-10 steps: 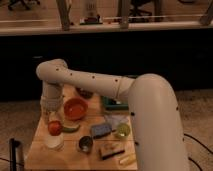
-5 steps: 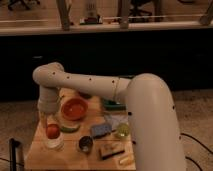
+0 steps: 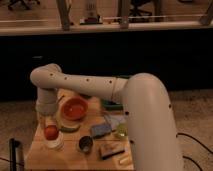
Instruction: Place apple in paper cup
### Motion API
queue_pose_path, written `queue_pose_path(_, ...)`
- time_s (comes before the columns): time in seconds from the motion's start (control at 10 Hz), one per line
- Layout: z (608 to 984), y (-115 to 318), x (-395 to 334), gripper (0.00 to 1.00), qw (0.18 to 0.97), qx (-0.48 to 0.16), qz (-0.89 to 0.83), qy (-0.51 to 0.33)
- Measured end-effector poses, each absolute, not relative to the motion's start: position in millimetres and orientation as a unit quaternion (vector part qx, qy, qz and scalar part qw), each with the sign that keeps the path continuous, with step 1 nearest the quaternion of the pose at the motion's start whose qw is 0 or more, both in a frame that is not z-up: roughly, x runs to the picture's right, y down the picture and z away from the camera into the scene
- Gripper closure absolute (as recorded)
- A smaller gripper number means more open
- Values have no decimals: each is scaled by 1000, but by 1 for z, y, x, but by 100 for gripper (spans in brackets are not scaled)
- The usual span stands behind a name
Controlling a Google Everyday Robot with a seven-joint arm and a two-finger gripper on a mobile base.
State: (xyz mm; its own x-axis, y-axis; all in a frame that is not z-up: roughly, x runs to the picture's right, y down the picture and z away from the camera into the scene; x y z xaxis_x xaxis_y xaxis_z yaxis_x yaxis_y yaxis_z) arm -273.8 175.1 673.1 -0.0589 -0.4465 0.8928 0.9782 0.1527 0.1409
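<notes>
The gripper (image 3: 49,120) is seen at the lower left of the frame, hanging from the white arm (image 3: 95,87) directly over the apple (image 3: 50,132); whether it grips the fruit cannot be told. The apple is seen at the mouth of the paper cup (image 3: 54,142), near the left edge of the table (image 3: 40,156). To the right are an orange bowl (image 3: 74,108) and a small metal cup (image 3: 85,144)
</notes>
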Motion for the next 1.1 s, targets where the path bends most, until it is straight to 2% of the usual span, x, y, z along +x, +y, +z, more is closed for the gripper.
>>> queue_pose_path(0.1, 673, 177, -274, 26, 617, -302, -577, -442)
queue_pose_path(0.2, 673, 178, -274, 21, 617, -304, -577, -441)
queue_pose_path(1.1, 674, 181, -279, 20, 610, -309, -581, -441)
